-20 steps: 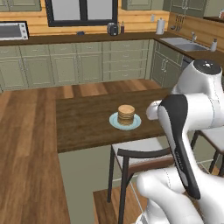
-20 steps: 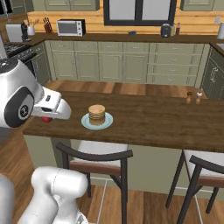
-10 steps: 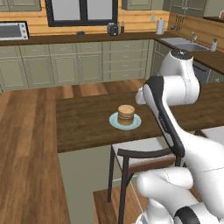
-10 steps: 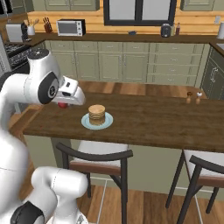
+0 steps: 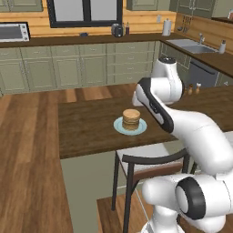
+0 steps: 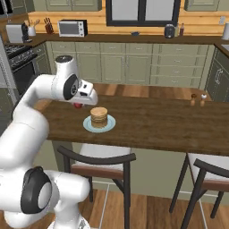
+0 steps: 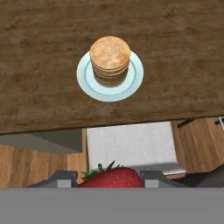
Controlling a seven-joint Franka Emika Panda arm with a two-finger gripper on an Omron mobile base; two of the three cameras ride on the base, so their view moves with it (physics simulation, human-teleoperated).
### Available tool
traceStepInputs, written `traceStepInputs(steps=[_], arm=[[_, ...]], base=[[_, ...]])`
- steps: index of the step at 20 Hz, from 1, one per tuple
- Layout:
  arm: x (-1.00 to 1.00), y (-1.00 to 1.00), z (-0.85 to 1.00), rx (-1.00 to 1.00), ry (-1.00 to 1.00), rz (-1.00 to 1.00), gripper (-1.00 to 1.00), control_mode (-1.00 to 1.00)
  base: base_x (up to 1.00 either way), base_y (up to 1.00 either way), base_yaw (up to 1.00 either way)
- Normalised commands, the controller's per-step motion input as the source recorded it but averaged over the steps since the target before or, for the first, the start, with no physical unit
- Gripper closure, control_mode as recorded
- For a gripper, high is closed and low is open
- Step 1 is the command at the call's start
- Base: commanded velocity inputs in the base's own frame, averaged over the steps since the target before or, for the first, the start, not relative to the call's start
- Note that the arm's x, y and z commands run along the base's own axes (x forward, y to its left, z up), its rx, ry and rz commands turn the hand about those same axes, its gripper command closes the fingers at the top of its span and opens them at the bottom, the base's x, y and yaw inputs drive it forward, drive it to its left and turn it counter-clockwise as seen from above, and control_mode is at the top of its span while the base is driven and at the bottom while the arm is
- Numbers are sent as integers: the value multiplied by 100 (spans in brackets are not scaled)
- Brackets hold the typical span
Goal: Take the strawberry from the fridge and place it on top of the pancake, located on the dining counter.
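The gripper is holding the strawberry between its fingers, and the lower half of the berry is being cut off at the hand view's bottom edge. In the right base view the strawberry is peeking out beneath the hand, just beside the pancake, whose plate is sitting on the dining counter. No writing is legible on the microwave.

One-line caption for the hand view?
Gripper holding the strawberry off to the side of the pancake on its plate, dining counter.

Glossy white rounded arm segments — dark grey joint rings, bulbous base.
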Motion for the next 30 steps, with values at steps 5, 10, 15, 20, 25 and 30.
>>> traceStepInputs(steps=[5, 10, 15, 20, 25, 30], arm=[[100, -1, -30, 0, -1, 1, 100, -100], [100, 0, -6, 0, -1, 4, 100, -100], [100, -4, -39, 0, 0, 0, 100, -100], [100, -2, -59, -2, -1, 0, 100, -100], [53, 0, -43, -7, 2, 0, 100, -100], [-5, 0, -30, 0, 9, 0, 100, -100]], base=[[0, 0, 0], [0, 0, 0], [0, 0, 0], [0, 0, 0], [0, 0, 0], [0, 0, 0]])
